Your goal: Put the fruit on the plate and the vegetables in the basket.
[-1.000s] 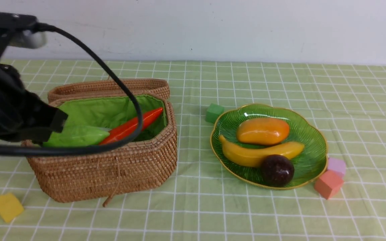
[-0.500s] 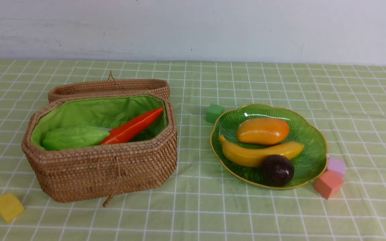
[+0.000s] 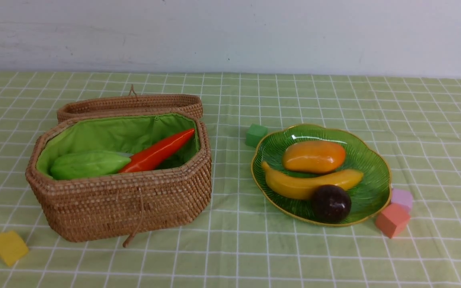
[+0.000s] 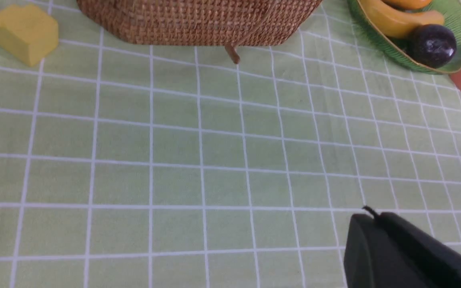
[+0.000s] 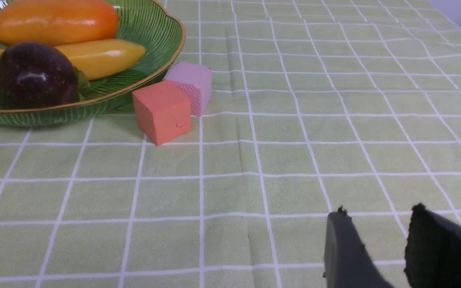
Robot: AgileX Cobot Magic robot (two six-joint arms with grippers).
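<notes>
Change: the left arm, which filled the frame's left side a second ago, is gone from the front view.
Left hand: closed, empty, high over the surface.
Right hand: narrowly parted, empty.
Basket, left of frame: holds gourd and pepper; radish not visible.
Plate, right of centre: holds mango, banana, purple ball.
Status: sorting appears complete.

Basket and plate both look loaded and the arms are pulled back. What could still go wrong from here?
1. In the basket I see only the gourd and red pepper; no radish shows, so sorting may be incomplete.
2. The dark purple ball sits near the plate rim; a nudge might roll it off.
3. The orange cube and pink cube crowd that rim, so a later reach there could bump them.
</notes>
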